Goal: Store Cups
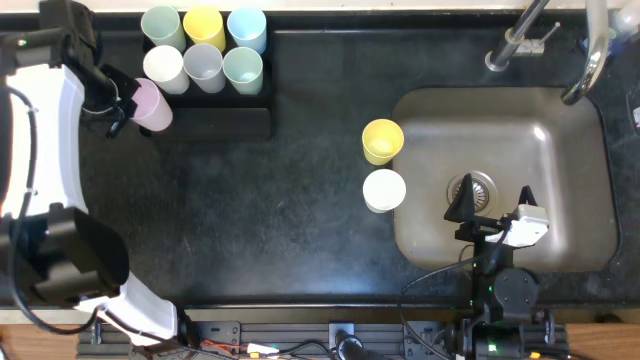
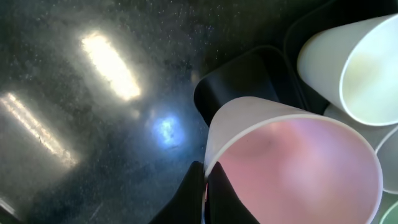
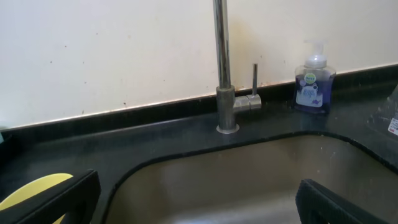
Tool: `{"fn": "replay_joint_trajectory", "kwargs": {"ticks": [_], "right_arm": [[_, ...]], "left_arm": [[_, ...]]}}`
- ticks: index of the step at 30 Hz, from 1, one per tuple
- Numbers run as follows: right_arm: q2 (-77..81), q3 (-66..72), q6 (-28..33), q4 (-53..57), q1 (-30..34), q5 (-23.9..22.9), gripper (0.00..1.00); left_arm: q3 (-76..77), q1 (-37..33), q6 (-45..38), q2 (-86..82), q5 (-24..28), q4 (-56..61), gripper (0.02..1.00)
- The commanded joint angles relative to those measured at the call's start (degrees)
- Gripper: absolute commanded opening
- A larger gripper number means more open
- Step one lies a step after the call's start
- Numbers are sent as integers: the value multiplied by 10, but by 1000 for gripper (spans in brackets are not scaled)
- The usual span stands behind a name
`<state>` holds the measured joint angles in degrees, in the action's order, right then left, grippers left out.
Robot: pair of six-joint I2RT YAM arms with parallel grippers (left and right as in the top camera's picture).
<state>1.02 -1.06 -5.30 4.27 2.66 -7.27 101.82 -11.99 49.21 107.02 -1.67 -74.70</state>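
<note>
Left gripper (image 2: 206,184) is clamped on the rim of the pink cup (image 2: 292,168), the two fingers pinching the wall with almost no gap. The cup is tilted, mouth toward the wrist camera. In the top view the pink cup (image 1: 152,105) sits at the left end of the black tray (image 1: 215,122), at its front row; cannot tell if it touches the tray floor. Right gripper (image 3: 199,211) is spread wide, holds nothing and hangs over the sink (image 1: 560,130), near the drain (image 1: 472,188). Cups, nine in all. Six stand upright in the tray: back row has a pale green cup (image 1: 162,25), a yellow tray cup (image 1: 203,25) and a light blue cup (image 1: 246,28); the next row has a white tray cup (image 1: 164,68), a grey cup (image 1: 204,65) and a mint cup (image 1: 242,68). One is the pink cup in the gripper. Two are loose on the dark counter (image 1: 280,220) just left of the sink: the loose yellow cup (image 1: 382,140) and the loose white cup (image 1: 384,190), near each other. One faucet (image 3: 221,62) and one soap bottle (image 3: 314,84) are behind the sink.
</note>
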Motion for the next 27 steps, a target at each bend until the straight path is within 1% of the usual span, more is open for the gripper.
{"fn": "replay_joint_trajectory", "kwargs": {"ticks": [1, 27], "right_arm": [[-3, 7, 2, -3, 4, 4, 996], [-3, 7, 2, -3, 4, 4, 998]], "left_arm": [[5, 0, 8, 14, 1, 25, 36], [5, 5, 21, 87, -2, 57, 36]]}}
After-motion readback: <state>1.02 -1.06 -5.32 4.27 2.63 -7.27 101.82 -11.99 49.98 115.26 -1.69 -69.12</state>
